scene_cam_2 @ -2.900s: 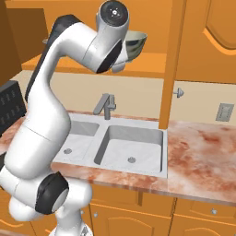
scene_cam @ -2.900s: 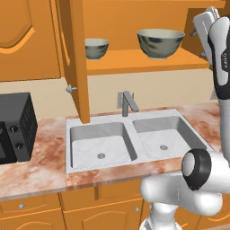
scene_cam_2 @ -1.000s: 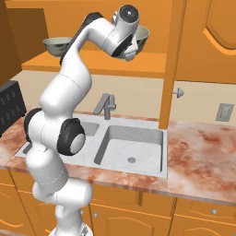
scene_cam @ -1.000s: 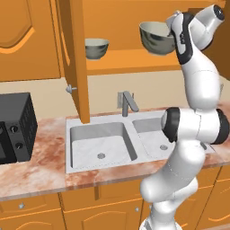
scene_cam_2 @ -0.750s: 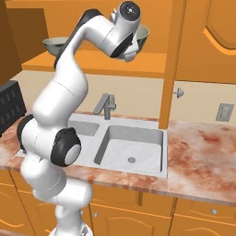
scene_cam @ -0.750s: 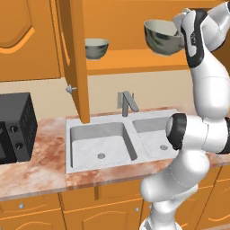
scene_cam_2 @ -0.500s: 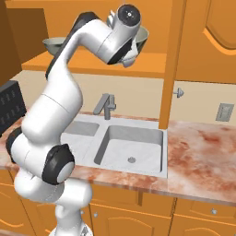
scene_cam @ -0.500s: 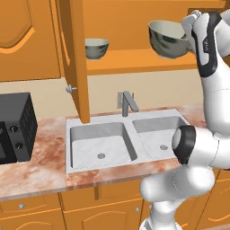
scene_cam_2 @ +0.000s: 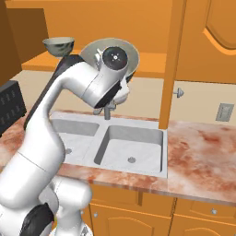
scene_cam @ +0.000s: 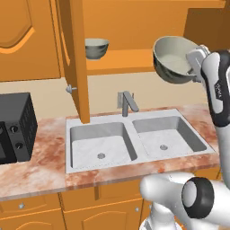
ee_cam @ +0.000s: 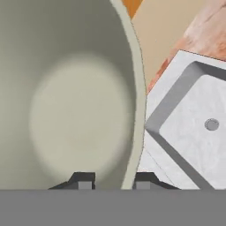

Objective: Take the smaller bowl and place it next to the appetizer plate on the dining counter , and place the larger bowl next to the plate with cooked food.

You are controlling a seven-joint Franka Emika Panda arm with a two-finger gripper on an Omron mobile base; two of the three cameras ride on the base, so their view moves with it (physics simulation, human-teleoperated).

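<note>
A black microwave (scene_cam: 15, 128) sits at the left end of the marbled reddish-brown stone worktop (scene_cam: 40, 166). Right of it, the small dark grey-green bowl with a cream inside (scene_cam: 96, 47) rests on the orange wooden cabinet shelf (scene_cam: 117, 60), above the grey 2-basin sink (scene_cam: 130, 143). Furthest right, the claw (ee_cam: 111, 181) is clamped on the rim of the wide dark grey-green bowl with a cream inside (scene_cam: 173, 59), holding it tilted in the air above the sink.

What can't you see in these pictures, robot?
- The wide grey-green larger bowl with a cream inside: mostly behind the white arm in the right base view.
- The gripper: just its dark tips clamping the rim in the hand view.
- The black microwave: cut off by the left base view's left edge.
- The small grey-green smaller bowl: its underside is hidden.
</note>
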